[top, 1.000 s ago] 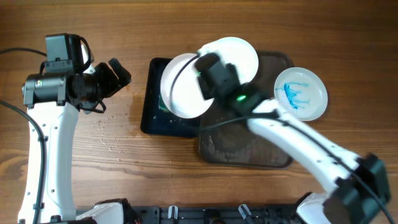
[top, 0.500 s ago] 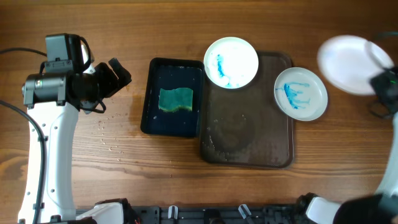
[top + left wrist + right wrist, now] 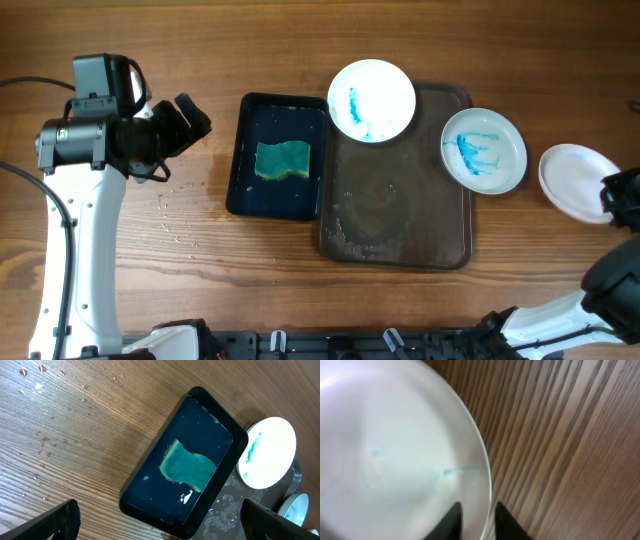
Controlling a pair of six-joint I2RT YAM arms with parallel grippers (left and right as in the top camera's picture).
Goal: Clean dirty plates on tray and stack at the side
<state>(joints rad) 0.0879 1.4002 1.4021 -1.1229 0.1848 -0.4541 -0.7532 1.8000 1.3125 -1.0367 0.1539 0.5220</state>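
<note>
Two white plates smeared with blue sit on the brown tray [image 3: 400, 235]: one [image 3: 372, 100] at its back left corner, one [image 3: 484, 150] at its right edge. A clean white plate [image 3: 572, 180] lies low on the wood to the right of the tray. My right gripper [image 3: 612, 197] is opening at its rim, and the right wrist view shows the rim [image 3: 482, 470] between the two fingertips [image 3: 477, 515]. My left gripper [image 3: 190, 118] is open and empty, left of the black tub [image 3: 245, 160]. Its fingers [image 3: 160, 520] frame the tub [image 3: 150, 500].
The black tub holds water and a green sponge [image 3: 283, 161], which also shows in the left wrist view [image 3: 187, 466]. Water drops lie on the wood left of the tub [image 3: 175, 215]. The tray's middle is wet.
My right arm carried the white plate from above the tub and tray across to the right, then lowered it to the table beside the tray. The left arm has not moved.
</note>
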